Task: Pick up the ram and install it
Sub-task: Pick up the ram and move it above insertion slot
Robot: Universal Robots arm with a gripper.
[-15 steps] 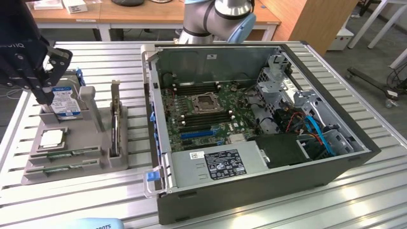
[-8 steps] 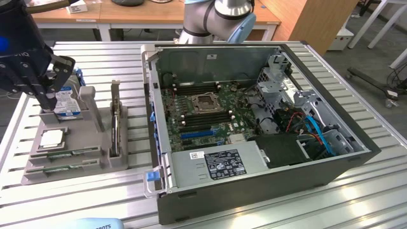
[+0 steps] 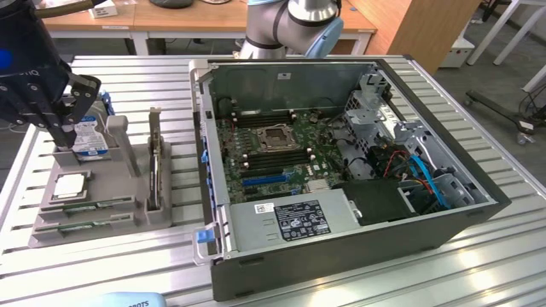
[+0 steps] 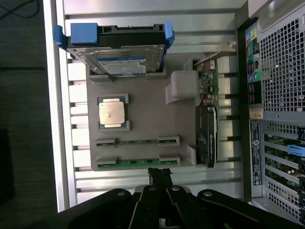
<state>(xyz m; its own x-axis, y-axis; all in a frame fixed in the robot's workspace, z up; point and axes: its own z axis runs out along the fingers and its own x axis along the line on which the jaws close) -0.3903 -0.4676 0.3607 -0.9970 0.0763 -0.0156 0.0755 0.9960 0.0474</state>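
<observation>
1. Pincer (image 4: 159,172): dark fingers clenched tip to tip with nothing between them. It hangs above the near edge of the grey holder, raised clear of the parts.
2. Ram (image 4: 136,162): a long, thin green stick seated edge-up in the nearest slot of the holder. It lies closest to the pincer tips and is not lifted.
3. Second ram stick (image 4: 136,141): parallel to the first, in the next slot farther back.
4. Grey holder (image 4: 157,114): a moulded tray resting on the slatted metal table (image 3: 128,77), to the exterior view's left of the computer case.
5. Processor chip (image 4: 112,113): square and silver, lying flat in a recess just beyond the two sticks.
6. Hard drive (image 4: 119,57): fitted with blue side rails, leaning in the far end of the holder.
7. Upright card (image 4: 207,143): dark, standing on edge along the holder's side nearest the case.
8. Computer case (image 3: 444,211): side panel off, motherboard (image 3: 273,153) exposed. Long dark slots flank its central socket.
</observation>
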